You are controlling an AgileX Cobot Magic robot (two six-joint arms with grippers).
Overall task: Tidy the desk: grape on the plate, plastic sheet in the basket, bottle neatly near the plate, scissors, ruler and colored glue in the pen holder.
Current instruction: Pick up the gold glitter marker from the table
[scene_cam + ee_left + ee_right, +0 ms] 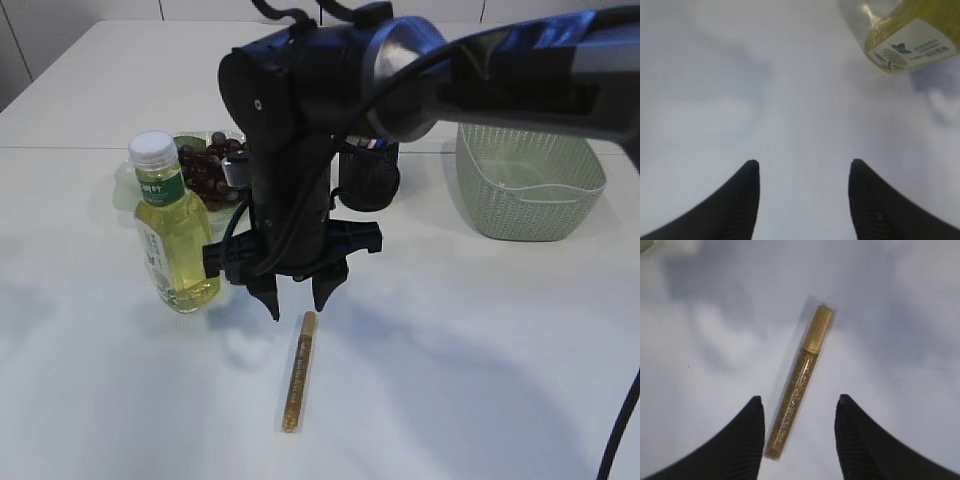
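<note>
The right gripper (298, 300) is hanging over the glue (297, 371), ready to pick it up.

Its jaws are standing about half open with nothing in them; in the right wrist view the glue (799, 382) is lying flat on the table (480, 380), one end between the two tips, so they can close on it; the left gripper (804, 200) is half open too, holding nothing, over bare table near the bottle (912, 37); the bottle (172, 225) is standing beside the plate (125, 185) with the grapes (208, 168) on it; the pen holder (370, 175) is waiting behind for the glue; the basket (528, 180) is sitting at the right.
</note>
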